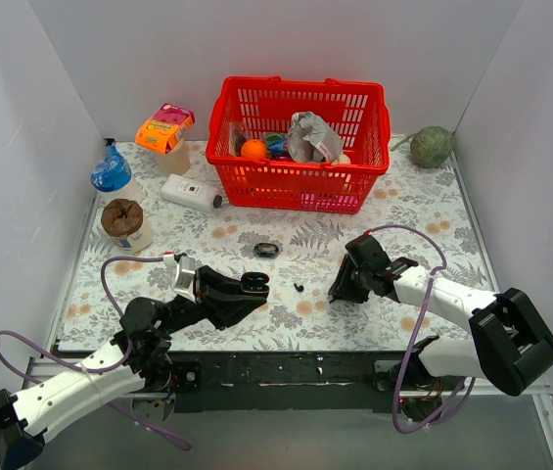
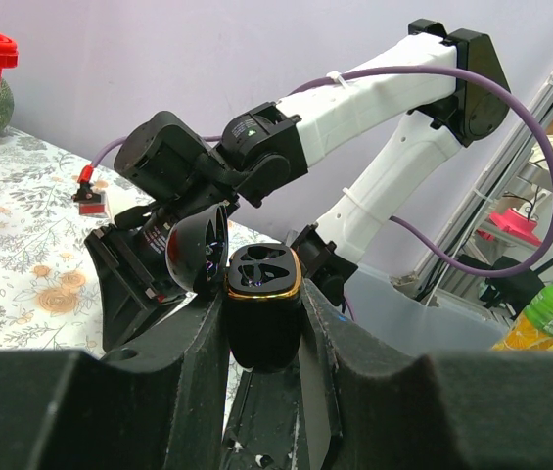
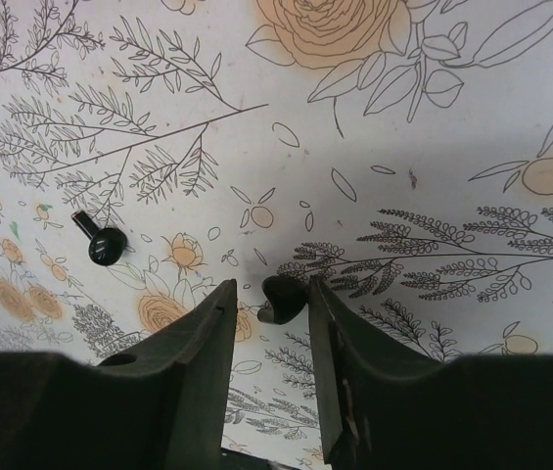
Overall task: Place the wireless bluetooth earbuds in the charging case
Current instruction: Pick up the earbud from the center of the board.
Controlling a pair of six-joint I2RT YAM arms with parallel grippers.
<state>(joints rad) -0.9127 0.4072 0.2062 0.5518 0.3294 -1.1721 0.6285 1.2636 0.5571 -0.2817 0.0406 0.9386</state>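
While my left jaws are clamped tight round the charging case (image 2: 264,304), holding it upright with the lid flipped open and the wells looking empty, my right jaws are down at the table (image 1: 413,225) standing apart, with one earbud (image 3: 281,299) sitting between them. It looks like it touches the right-hand finger with a sliver of gap on the other side, so I wouldn't call it gripped yet. It's a roundish blob, and I can't tell its long axis from here. The second earbud (image 3: 107,245) lies loose at about ten o'clock from the right jaws in the wrist view, its stem pointing off the same way. From the top camera the case is at nine o'clock from my right jaws, near, and the second earbud is pretty much on the line between them, so I reckon the carry wants to go up and over. My right arm's clearly the nearer one for both earbuds. Other stuff: a small black oval ring (image 1: 267,249) just past twelve o'clock from the case, and the red basket (image 1: 300,186) well beyond it.
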